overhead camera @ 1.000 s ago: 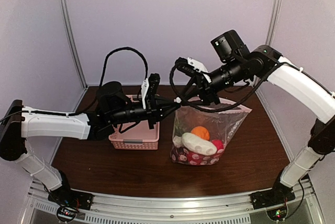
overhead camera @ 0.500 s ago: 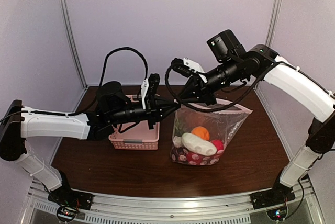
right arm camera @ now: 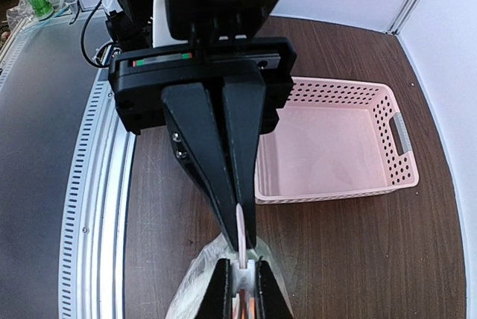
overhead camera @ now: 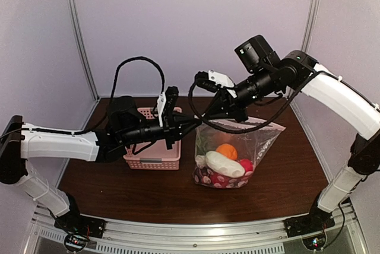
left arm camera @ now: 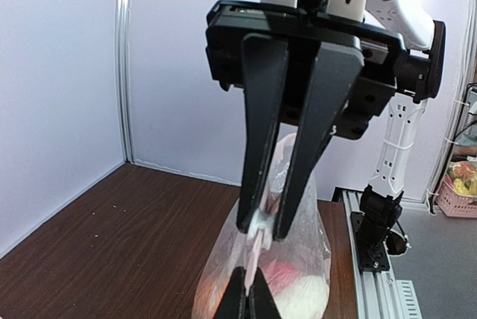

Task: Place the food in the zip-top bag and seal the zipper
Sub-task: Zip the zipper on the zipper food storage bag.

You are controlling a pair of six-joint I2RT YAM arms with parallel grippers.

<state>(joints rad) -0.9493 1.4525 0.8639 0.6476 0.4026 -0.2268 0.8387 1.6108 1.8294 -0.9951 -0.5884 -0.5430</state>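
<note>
Sealing step now: the food point(overhead camera: 221, 166) is all down in the zip-top bag point(overhead camera: 264, 141), which hangs upright with its bottom on the worktop point(overhead camera: 119, 189), just right of the pink basket point(overhead camera: 151, 160). Both arms meet at the bag's top left corner. The left fingers point(overhead camera: 196, 120) are clamped tight on the zipper point(overhead camera: 249, 124), and the right fingers point(overhead camera: 207, 113) are pinched closed on the same strip right beside them, tips nearly touching. Next move, as I read it: one pair anchors that corner while the other slides along the mouth toward the far right end, pressing the strip closed without losing it. The count: two arms, one bag, one basket, and inside the bag one orange piece point(overhead camera: 227, 150), two whitish pieces point(overhead camera: 224, 163) and one red piece point(overhead camera: 246, 164). The yellow one I can't pick out.
</note>
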